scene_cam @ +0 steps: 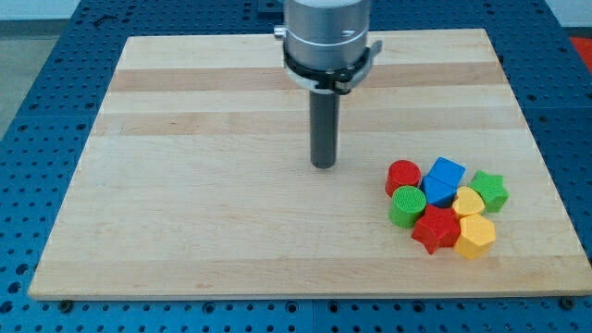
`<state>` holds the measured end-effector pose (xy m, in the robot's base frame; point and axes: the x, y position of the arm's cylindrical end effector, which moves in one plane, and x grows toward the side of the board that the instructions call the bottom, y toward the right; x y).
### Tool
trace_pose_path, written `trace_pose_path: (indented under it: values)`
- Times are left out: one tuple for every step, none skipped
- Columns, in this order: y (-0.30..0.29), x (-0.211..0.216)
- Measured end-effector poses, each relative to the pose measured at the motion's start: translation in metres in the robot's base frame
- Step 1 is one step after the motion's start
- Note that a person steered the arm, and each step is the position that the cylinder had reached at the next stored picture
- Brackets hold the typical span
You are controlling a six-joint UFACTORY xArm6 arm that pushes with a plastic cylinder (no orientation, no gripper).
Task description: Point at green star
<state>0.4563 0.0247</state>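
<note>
Seven blocks sit bunched together on the right side of your wooden board (231,222), toward its near edge, and that is the whole cluster you've got in this single camera view. Your green star (489,191) is at the far right of the bunch, out on the cluster's outer edge, touching or just beside the yellow heart (468,201) to its left. Behind the heart sits the blue cube (445,179), and left of that the red cylinder (402,176). Nearer to you, the green cylinder (406,205) sits just below the red one, the red star (436,228) is beside it, and the yellow hexagon (475,237) closes out the near right corner of the pack.

Now your arm: there's no claw here to call wide or narrow, just the straight dark rod coming down from the grey housing (326,37) at the far middle of the board. My tip (323,166) rests on bare wood near the centre, well apart from every block. The red cylinder is the closest piece to it, off to the right; the green star lies further right again, with the cluster's other blocks between it and the tip.

No brands, labels or writing can be read anywhere. Around the board you see the blue perforated table (37,111).
</note>
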Motion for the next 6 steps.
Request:
trace_pose_path:
  values:
    - [0.004,0.0]
    - [0.005,-0.012]
    - [0.012,-0.034]
    - [0.063,-0.035]
    - [0.124,-0.035]
    - [0.186,-0.029]
